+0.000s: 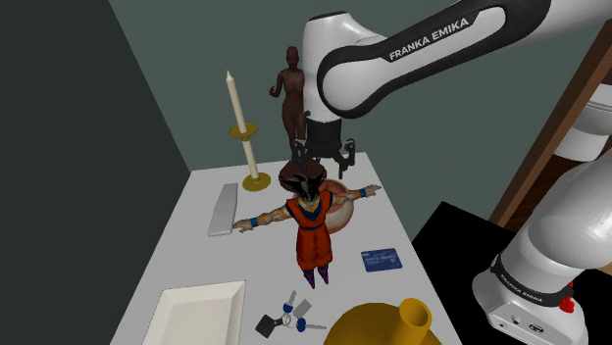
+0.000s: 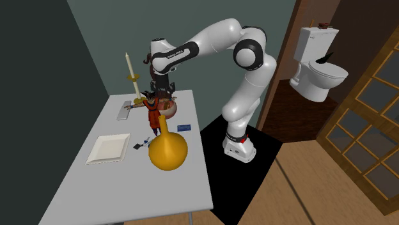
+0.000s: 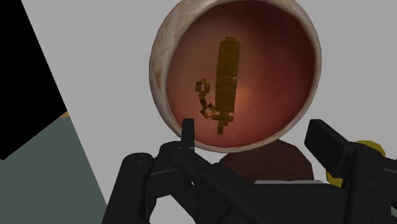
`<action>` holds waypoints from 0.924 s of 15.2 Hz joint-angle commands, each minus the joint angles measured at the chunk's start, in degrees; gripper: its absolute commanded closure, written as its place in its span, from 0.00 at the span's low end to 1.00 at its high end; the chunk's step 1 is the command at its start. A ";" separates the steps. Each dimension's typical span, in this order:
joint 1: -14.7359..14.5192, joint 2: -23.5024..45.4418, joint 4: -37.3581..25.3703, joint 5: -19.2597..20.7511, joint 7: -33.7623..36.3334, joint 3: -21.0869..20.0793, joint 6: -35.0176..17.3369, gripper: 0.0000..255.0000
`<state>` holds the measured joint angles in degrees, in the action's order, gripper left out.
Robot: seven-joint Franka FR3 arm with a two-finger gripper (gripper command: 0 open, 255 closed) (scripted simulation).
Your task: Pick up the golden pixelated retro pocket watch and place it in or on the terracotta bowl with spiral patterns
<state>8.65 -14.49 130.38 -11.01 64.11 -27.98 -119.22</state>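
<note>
The golden pocket watch (image 3: 226, 83) lies on its side in the bottom of the reddish-brown bowl (image 3: 167, 51), its blocky chain curled just beside it. The bowl has a pale, patterned outer rim and sits on the white desk (image 1: 196, 255). The gripper (image 3: 254, 130) hangs straight above the bowl and points down into it. The arm rises from its stand beside the desk, bends at the elbow and runs roughly level over the desk before the hand turns down. In the shoulder view an orange-suited action figure (image 1: 312, 221) with spread arms stands in front of the bowl and hides much of it. A tall candle (image 1: 240, 118) in a gold holder and a dark statuette (image 1: 290, 93) stand behind, near the wall. A grey flat slab (image 1: 225, 209) lies toward that view's left. A blue card (image 1: 381, 259), a bunch of keys (image 1: 289, 316), a white tray (image 1: 196, 314) and a yellow vase (image 1: 387, 323) lie nearer the camera. The fingers (image 3: 188, 133) stand well apart and hold nothing, with the watch below them untouched.
</note>
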 commanded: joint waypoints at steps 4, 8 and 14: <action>0.09 -1.42 -2.64 -0.18 -0.28 0.68 4.01 0.00; 0.18 -2.39 -5.24 -0.21 -0.43 1.26 7.55 0.00; 0.19 -2.38 -5.24 -0.20 -0.43 1.26 7.55 0.00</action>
